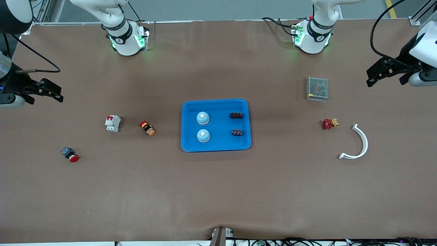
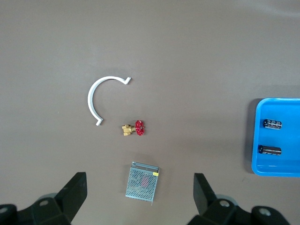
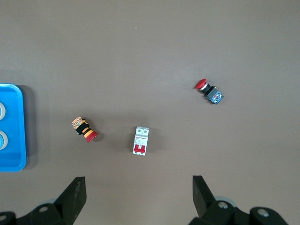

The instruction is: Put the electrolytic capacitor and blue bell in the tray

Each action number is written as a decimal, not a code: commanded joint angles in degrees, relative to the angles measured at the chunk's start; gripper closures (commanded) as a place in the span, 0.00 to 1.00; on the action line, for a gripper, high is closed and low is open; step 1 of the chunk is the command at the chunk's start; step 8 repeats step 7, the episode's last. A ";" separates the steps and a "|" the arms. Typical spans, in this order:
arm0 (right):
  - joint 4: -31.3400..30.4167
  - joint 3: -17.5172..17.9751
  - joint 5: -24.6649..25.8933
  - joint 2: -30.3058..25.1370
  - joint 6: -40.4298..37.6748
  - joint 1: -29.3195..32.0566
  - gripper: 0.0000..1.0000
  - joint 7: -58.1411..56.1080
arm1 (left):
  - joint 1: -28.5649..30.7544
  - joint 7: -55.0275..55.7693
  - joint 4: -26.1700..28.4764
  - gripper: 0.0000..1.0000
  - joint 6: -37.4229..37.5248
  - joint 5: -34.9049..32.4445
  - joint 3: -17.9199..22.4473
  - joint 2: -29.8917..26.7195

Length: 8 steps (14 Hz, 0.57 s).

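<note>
Both bells (image 1: 202,118) and capacitors (image 1: 236,115) lay in tray (image 1: 216,147); task judged complete. Left gripper (image 1: 382,73) and right gripper (image 1: 47,90) waited over desk (image 1: 218,191) ends, jaws open, empty, well apart from tray. No further move needed.

The blue tray (image 1: 215,148) holds two blue bells (image 1: 202,118) and two black capacitors (image 1: 236,115); both hands wait open.
</note>
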<state>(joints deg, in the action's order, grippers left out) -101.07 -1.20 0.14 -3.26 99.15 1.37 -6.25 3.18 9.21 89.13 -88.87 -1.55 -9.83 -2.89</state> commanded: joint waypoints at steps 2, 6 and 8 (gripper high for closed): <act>1.31 0.93 0.56 0.62 -0.54 0.65 0.00 0.27 | 0.42 -0.86 -0.71 0.00 0.19 0.05 -0.01 -0.45; 1.84 1.02 0.56 0.62 -0.63 0.30 0.00 0.45 | 0.33 -1.12 -0.71 0.00 0.45 -0.04 -0.10 -0.45; 1.84 1.02 0.56 0.62 -0.63 0.21 0.00 0.45 | 0.42 -1.82 -0.71 0.00 0.45 -0.04 -0.10 -0.45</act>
